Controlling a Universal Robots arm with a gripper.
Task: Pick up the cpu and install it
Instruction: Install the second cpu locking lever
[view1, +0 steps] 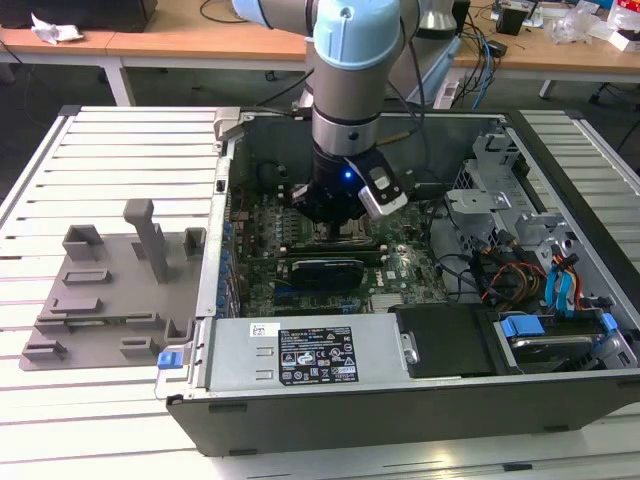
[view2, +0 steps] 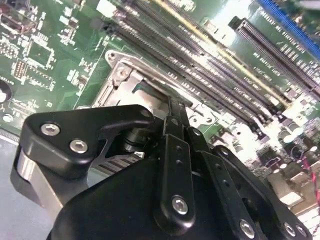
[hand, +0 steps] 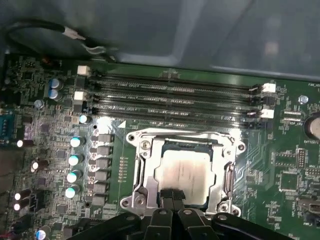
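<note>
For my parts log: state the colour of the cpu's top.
Silvery-white, seen best in the first wrist view: the cpu.

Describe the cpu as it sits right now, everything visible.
The cpu is a flat square chip with a pale, silvery metal top, lying level inside the metal-framed socket on the green motherboard, below the long memory slots. In the first wrist view the gripper overlaps its near edge; whether they touch cannot be told.
</note>
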